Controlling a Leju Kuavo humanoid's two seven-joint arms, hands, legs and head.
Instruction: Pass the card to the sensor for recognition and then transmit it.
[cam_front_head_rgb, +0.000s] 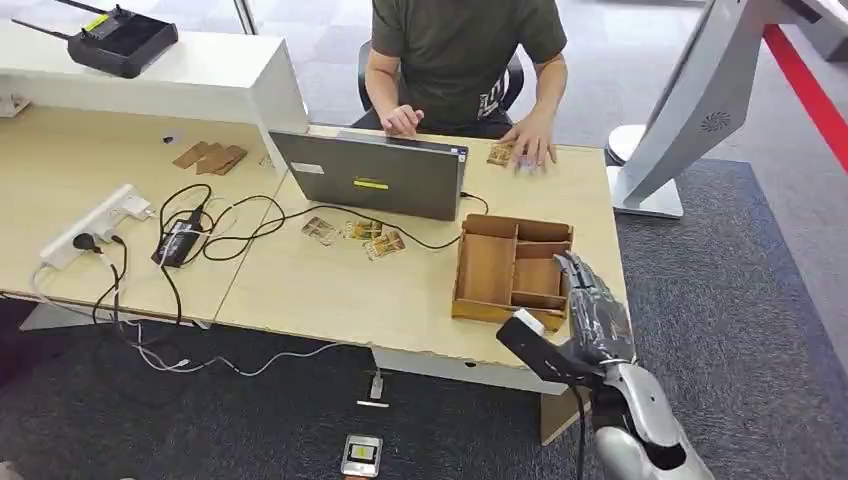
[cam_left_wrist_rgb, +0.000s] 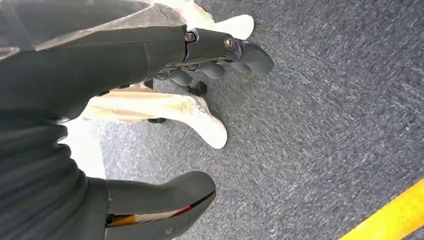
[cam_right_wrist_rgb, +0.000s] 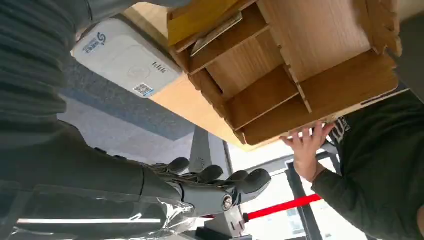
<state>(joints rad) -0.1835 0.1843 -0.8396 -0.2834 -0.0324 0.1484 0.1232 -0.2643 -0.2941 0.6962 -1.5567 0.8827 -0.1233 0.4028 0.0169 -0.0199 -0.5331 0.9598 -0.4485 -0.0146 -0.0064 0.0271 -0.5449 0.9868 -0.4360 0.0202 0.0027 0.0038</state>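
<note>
Beside the wooden organizer box (cam_front_head_rgb: 513, 271) at the desk (cam_front_head_rgb: 330, 290) edge, right hand (cam_front_head_rgb: 594, 305) hovers with fingers extended and slightly spread, holding nothing. Cards (cam_front_head_rgb: 362, 236) lie in front of the laptop (cam_front_head_rgb: 372, 174), well apart from it. Left hand (cam_left_wrist_rgb: 150, 55) hangs over carpet, fingers loosely curled and empty.

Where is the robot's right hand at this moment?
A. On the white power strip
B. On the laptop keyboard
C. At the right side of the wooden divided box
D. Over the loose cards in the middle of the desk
C: in the head view the right hand is at the right edge of the wooden divided box, far from the laptop.
</note>
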